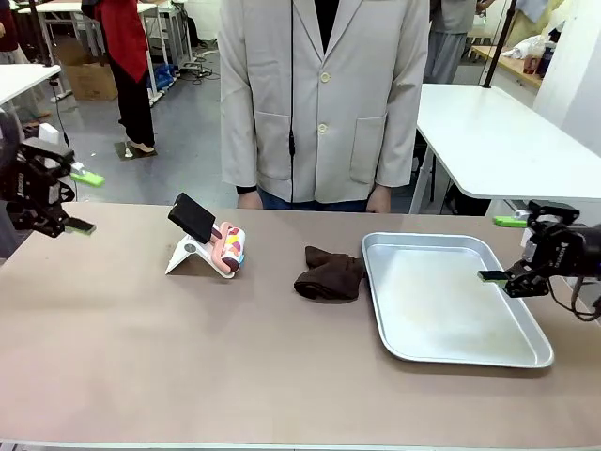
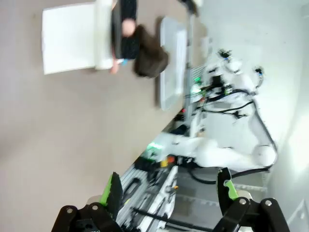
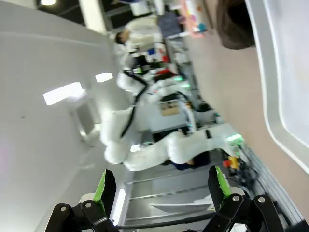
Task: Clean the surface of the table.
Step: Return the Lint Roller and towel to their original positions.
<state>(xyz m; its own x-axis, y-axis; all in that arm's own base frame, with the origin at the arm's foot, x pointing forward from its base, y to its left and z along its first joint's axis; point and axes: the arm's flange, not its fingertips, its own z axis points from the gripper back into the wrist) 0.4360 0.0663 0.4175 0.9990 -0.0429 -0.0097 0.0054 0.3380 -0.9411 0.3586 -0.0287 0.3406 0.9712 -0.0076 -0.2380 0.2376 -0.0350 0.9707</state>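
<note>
The taupe-brown table [image 1: 141, 348] spans the front view. On it lie a crumpled brown cloth [image 1: 329, 272], a black phone [image 1: 192, 217] on a white stand, and a colourful pouch [image 1: 231, 248] leaning against that stand. My left gripper [image 1: 86, 202] hovers open above the table's far left edge, holding nothing. My right gripper [image 1: 498, 249] is open over the right side of a silver tray [image 1: 451, 352]. In the left wrist view the gripper [image 2: 169, 191] is open, with the cloth [image 2: 149, 58] far off. The right wrist view shows its gripper [image 3: 161, 186] open, beside the tray [image 3: 285, 72].
A person in a light jacket [image 1: 324, 94] stands at the far edge, hands [image 1: 379, 199] resting near the table. A white-topped table [image 1: 498, 141] stands behind on the right. The front half of the brown table is bare except for part of the tray.
</note>
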